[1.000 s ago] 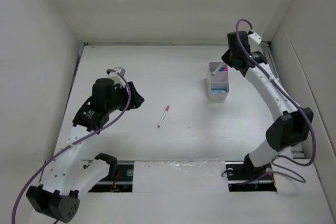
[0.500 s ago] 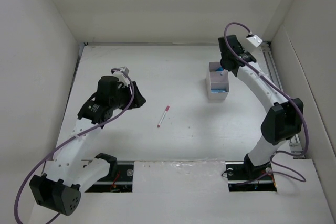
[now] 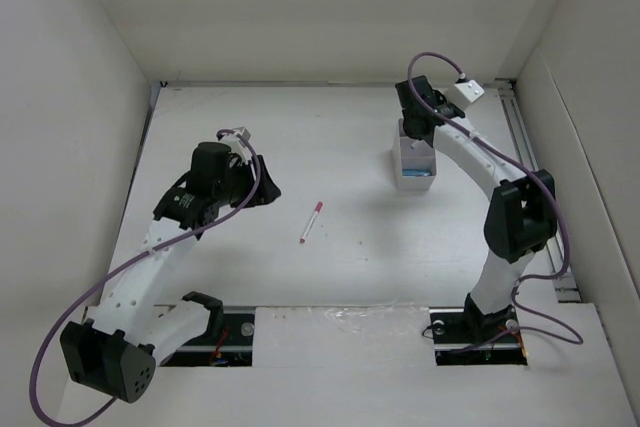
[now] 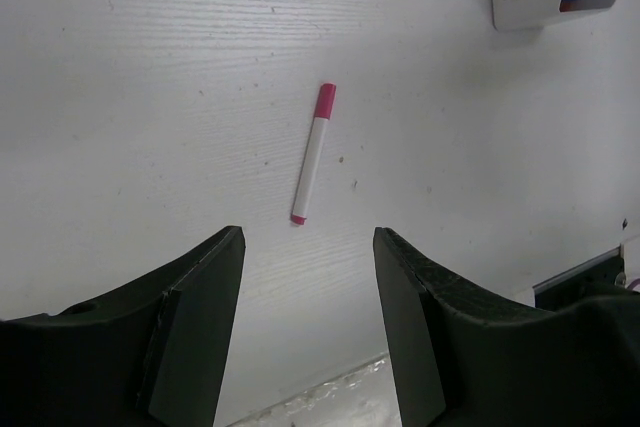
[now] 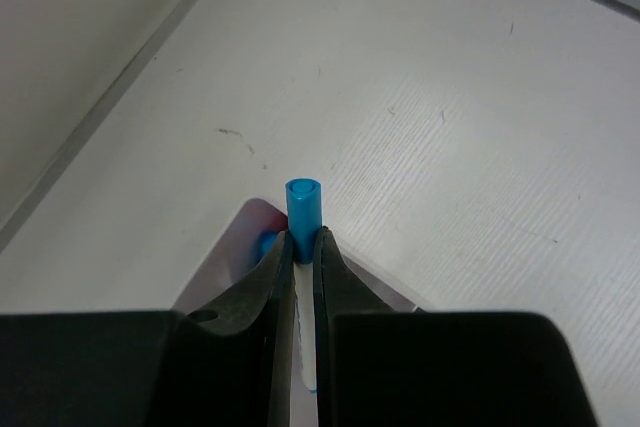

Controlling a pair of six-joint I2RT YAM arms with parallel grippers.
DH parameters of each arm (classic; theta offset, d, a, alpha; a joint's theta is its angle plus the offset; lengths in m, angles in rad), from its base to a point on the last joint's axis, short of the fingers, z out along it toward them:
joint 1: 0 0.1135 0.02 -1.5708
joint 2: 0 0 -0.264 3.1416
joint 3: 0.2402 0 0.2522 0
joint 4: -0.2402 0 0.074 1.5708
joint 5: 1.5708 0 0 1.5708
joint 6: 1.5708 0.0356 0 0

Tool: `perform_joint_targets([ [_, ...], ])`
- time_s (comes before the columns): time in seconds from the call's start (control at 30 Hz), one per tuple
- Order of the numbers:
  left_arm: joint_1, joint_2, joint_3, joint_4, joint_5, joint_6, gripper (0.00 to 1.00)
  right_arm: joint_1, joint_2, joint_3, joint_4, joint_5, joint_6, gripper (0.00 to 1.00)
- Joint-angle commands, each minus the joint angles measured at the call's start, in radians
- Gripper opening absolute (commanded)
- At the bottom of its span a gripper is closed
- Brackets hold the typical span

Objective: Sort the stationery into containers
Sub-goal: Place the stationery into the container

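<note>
Pink pen [image 4: 313, 155]: bare table [image 3: 300, 147] all around, approach free; box [image 3: 414, 183] well apart, under right pincer [image 5: 303, 245] gripping blue marker [image 5: 303, 202].

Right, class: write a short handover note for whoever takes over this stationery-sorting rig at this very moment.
Left pincer: open, empty, hovering above the pink-capped pen, which lies loose on the table.
Right pincer: shut on a blue-capped pen, held upright over the white box.
Done: something blue is already in the box.
Left: release the blue-capped pen into the box, then fetch the pink-capped pen.
</note>
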Motion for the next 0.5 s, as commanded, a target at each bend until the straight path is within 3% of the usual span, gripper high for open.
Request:
perform_joint_targets([
  [0.0,-0.012,0.005,0.04,0.029,0.017,0.006,0.51,0.021,-0.001,0.0,-0.01,0.053,0.074,0.0],
  [0.17,-0.012,0.005,0.04,0.029,0.017,0.015,0.51,0.039,0.045,0.0,-0.07,0.062,0.163,0.01],
  [0.3,-0.012,0.005,0.03,0.029,0.008,0.015,0.51,0.05,0.067,0.0,-0.118,0.073,0.209,0.11],
  [0.43,-0.012,0.005,0.02,0.038,0.008,0.015,0.51,0.059,0.055,0.0,-0.141,0.073,0.223,0.55],
  [0.47,-0.012,0.005,0.02,0.038,0.008,0.015,0.51,0.059,0.055,0.0,-0.15,0.073,0.223,0.6],
])
